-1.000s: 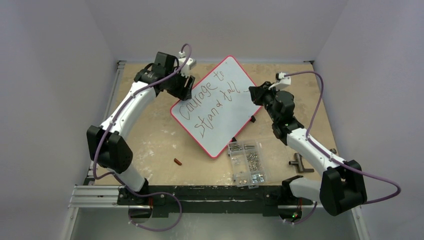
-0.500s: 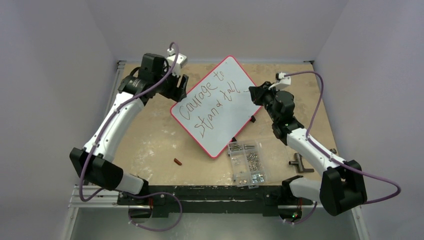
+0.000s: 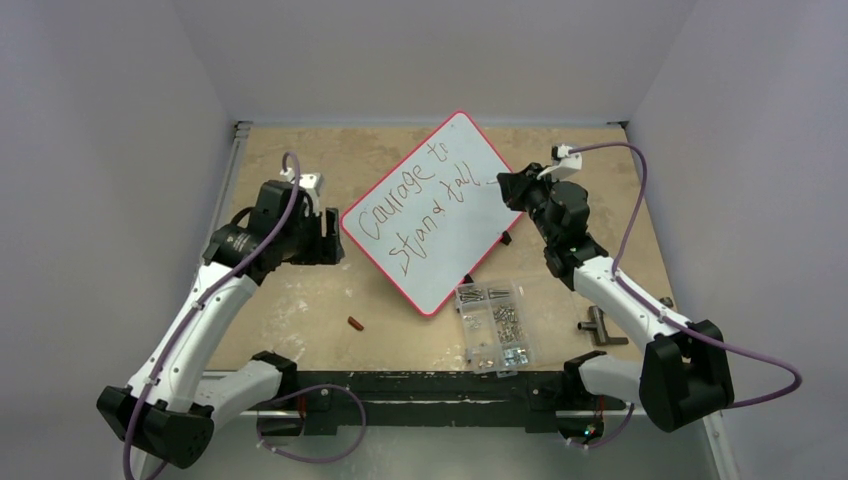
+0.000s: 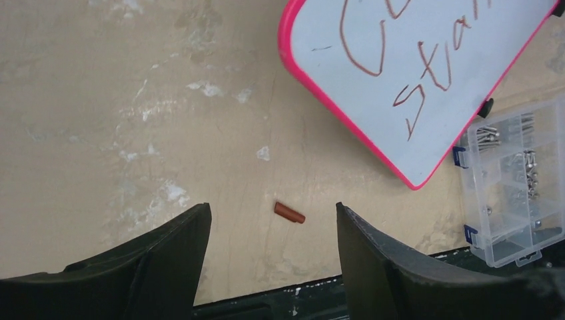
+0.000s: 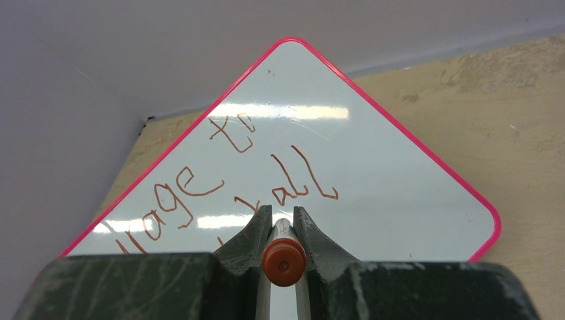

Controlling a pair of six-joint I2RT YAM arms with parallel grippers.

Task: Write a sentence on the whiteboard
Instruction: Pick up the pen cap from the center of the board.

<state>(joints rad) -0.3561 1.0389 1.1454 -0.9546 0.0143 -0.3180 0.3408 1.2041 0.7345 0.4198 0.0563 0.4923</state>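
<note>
The whiteboard point(image 3: 452, 262) lies turned like a diamond on the table, pink-rimmed. The sentence point(image 3: 415, 205) reads "Courage to stand tall" in two red-brown lines. My right gripper point(image 3: 508, 188) hovers at the board's right edge beside "tall", shut on a marker point(image 5: 283, 257) with an orange-red end. In the right wrist view the marker's tip is hidden behind that gripper point(image 5: 282, 210), over the whiteboard point(image 5: 386, 180) and the sentence point(image 5: 293, 190). My left gripper point(image 3: 325, 240) is open and holds nothing, just left of the board. It point(image 4: 272, 208) looks down at the marker cap point(image 4: 289, 213).
The small red-brown cap point(image 3: 355, 322) lies on the bare table near the front. A clear compartment box of screws point(image 3: 493, 325) touches the board's near corner. A black T-shaped tool point(image 3: 598, 328) lies at the right. The whiteboard's near edge point(image 4: 346, 100) shows in the left wrist view.
My left arm has pulled back from the board's far-left edge toward the near left, and its jaws have spread a little wider. The right arm has not moved.
</note>
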